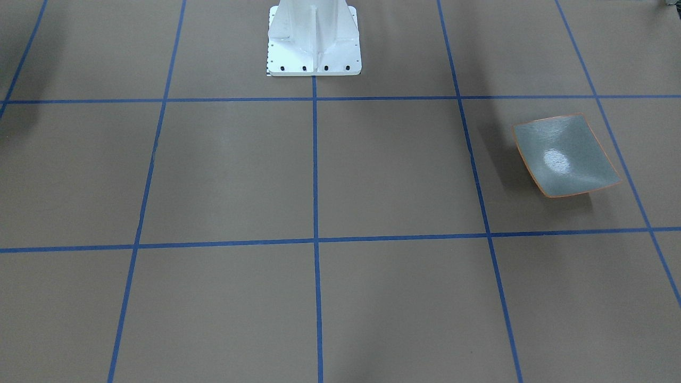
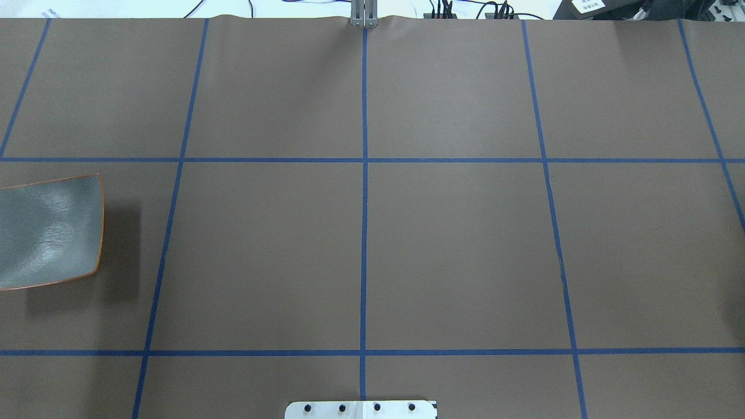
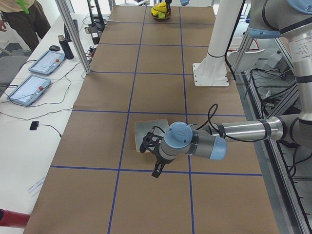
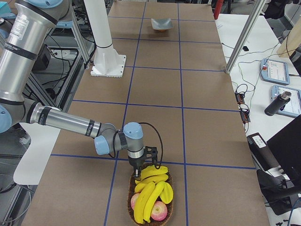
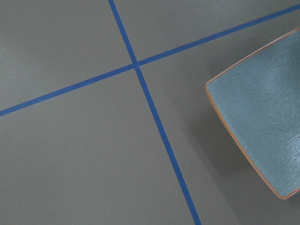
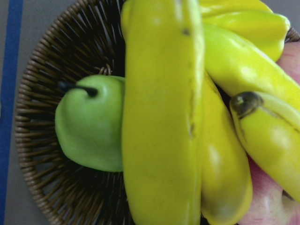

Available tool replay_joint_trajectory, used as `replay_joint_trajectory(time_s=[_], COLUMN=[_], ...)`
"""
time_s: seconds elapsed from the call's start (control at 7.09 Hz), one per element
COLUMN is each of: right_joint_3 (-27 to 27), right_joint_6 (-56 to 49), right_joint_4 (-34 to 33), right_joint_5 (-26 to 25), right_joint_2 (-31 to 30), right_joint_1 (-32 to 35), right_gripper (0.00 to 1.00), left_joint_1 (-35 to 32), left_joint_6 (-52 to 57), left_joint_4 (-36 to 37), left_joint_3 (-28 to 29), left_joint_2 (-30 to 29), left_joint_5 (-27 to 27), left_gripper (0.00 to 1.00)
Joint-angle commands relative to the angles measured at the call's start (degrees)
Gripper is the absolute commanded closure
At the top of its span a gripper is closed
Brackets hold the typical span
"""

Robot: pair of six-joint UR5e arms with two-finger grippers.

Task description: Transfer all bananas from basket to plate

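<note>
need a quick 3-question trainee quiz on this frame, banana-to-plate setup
1. True or false: the plate already holds a banana.
2. In the right wrist view, what lies beside the bananas in the basket? A) green apple B) orange C) lemon
3. Fill in: the gripper over the basket is the robot's ___ one.
Key: 1 false; 2 A; 3 right.

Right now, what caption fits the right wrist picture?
Bananas piled over a green apple in a wicker basket.
</note>
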Motion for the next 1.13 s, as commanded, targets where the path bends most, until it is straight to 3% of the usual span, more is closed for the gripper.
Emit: replay_joint_trajectory(time_s=[0.0, 0.56, 0.99], right_joint_3=[1.5, 8.4, 11.7], right_joint_6=[-0.3, -5.2, -13.0], right_joint_4=[-0.1, -0.5, -0.5], right_joint_5=[0.4, 3.0, 4.5], right_joint_2=[-0.5, -5.3, -4.0], right_joint_1=[0.2, 2.6, 8.1], right_gripper=[1.00, 1.00, 1.00], left_joint_1=[0.0, 0.0, -0.1], left_joint_6=[0.0, -0.2, -0.4], left_joint_4=[0.0, 0.0, -0.3], left_joint_3=[0.3, 0.2, -2.3], left_joint_2=[-0.1, -0.3, -2.2], left_joint_5=[0.0, 0.0, 0.0], left_gripper=[0.00, 0.00, 0.00])
